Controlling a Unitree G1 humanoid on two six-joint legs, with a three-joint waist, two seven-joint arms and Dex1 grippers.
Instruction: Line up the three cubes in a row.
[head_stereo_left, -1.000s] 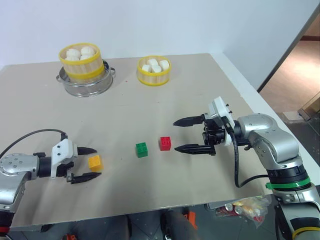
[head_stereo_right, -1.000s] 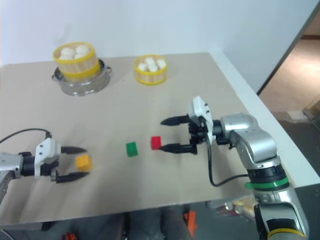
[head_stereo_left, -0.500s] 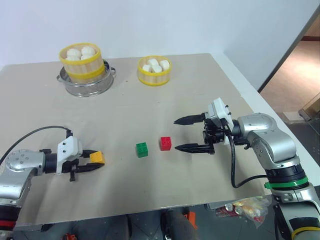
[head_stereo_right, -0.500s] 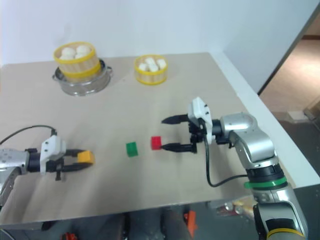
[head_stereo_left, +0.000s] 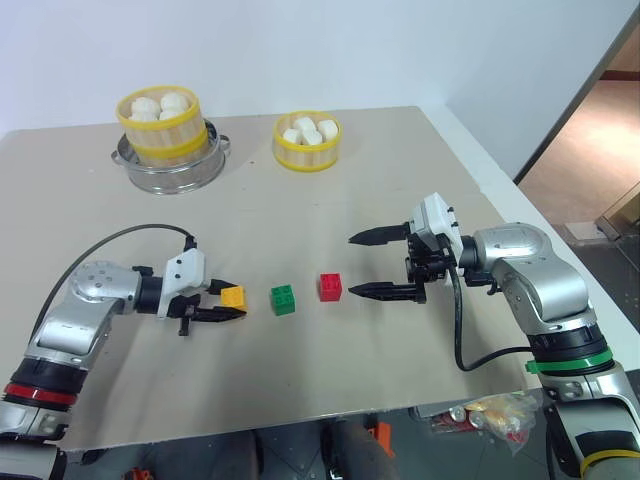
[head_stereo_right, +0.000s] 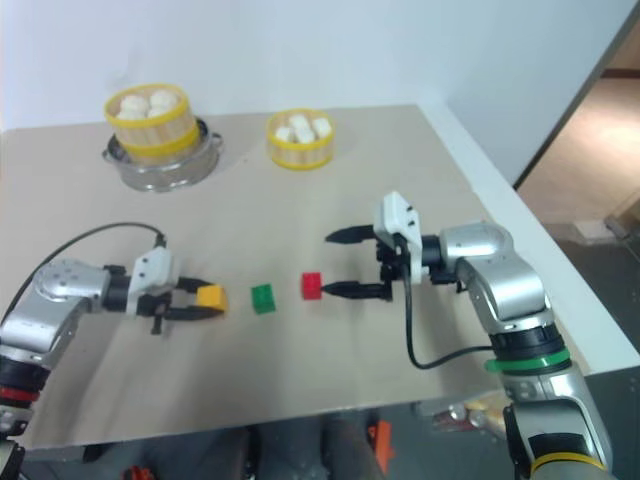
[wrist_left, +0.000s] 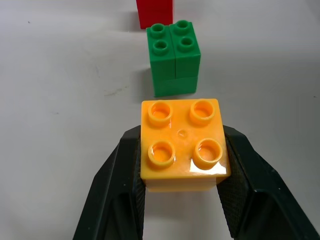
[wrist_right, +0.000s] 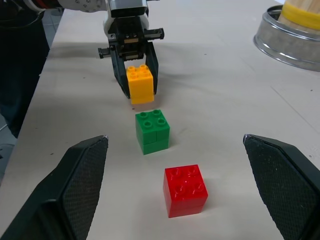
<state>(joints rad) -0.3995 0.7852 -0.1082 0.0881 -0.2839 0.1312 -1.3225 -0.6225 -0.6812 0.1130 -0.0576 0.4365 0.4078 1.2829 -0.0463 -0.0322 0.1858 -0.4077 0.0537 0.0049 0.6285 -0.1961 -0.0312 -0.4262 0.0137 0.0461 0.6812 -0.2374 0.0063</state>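
My left gripper (head_stereo_left: 230, 300) is shut on the yellow-orange cube (head_stereo_left: 233, 296), gripping its two sides (wrist_left: 183, 145), studs up, just left of the green cube (head_stereo_left: 284, 299). Whether the held cube rests on the table I cannot tell. The red cube (head_stereo_left: 331, 287) stands right of the green one with a small gap, and the wrist views show the same order: yellow-orange (wrist_right: 139, 83), green (wrist_right: 152, 131), red (wrist_right: 185, 189). My right gripper (head_stereo_left: 367, 264) hangs open just right of the red cube, with nothing between its fingers.
A bamboo steamer basket with white buns sits in a metal pot (head_stereo_left: 168, 170) at the back left. A smaller yellow basket of buns (head_stereo_left: 308, 141) stands to its right. The table's right edge (head_stereo_left: 500, 195) runs close to my right arm.
My left gripper shut on the yellow-orange cube and carried it to the right, close beside the green cube. The right gripper, the green cube and the red cube stayed put.
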